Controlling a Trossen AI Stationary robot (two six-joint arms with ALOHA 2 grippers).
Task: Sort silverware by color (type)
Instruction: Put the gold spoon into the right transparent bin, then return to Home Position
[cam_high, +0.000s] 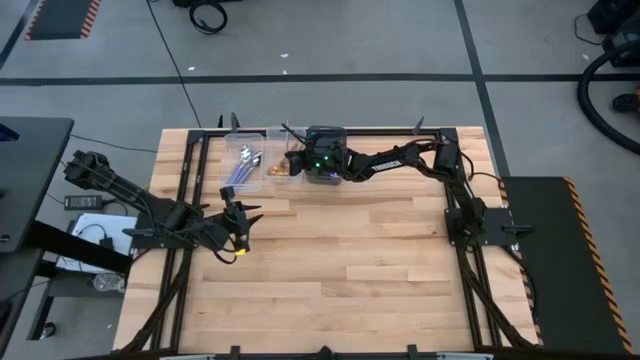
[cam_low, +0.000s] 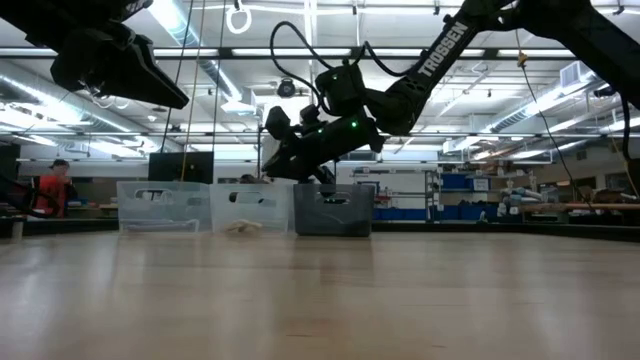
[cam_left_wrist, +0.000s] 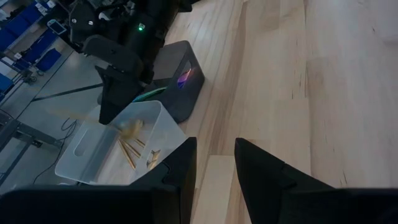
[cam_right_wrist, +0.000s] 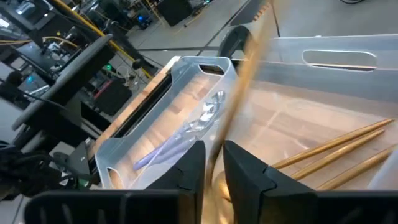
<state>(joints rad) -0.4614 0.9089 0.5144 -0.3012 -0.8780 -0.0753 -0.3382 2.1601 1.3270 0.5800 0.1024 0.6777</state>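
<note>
Fingers of right gripper (cam_right_wrist: 213, 163) stood narrowly parted round slim gold metal spoon (cam_right_wrist: 239, 99) over clear plastic bin (cam_right_wrist: 323, 62); left gripper (cam_left_wrist: 212, 163) open, idle nr table edge.

Most of the counter (cam_high: 340, 260) lies bare and open to pass. Along its far edge three bins (cam_high: 285, 165) stand touching in a row, the right pincer (cam_high: 293, 160) hanging over the middle one, blocking entry from above.

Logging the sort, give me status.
Right hand over middle bin, gold spoon between its fingers. Left hand open, idle over table. Nothing blocking.
</note>
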